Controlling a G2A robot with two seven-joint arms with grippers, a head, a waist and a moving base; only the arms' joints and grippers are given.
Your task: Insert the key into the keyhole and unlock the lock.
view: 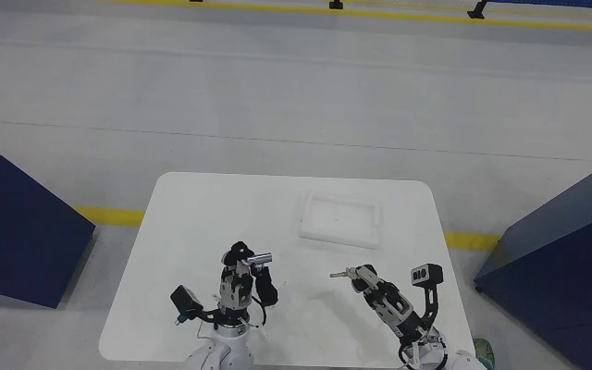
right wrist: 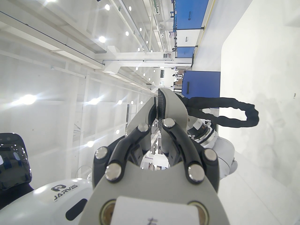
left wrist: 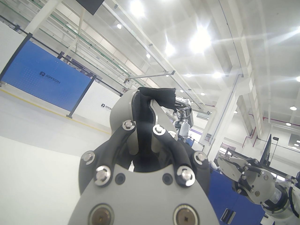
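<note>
Since the key had to meet the lock in mid-air, both were held up off the tabletop rather than left lying on it. The left gripper stood at about 7 o'clock from the tabletop's middle. Its fingers were clamped on the lock, whose shiny metal end stuck out toward 3 o'clock, at the other arm. I judged this grip was meant to steady the lock against the push of insertion.

The right gripper, at about 5 o'clock, had its fingers pressed together on the key, with the blade pointing toward 9 o'clock at the lock. The two were near each other but apart, so insertion was not yet done. The keyhole was too small to make out. A white tray lay at 12 o'clock from the key.
</note>
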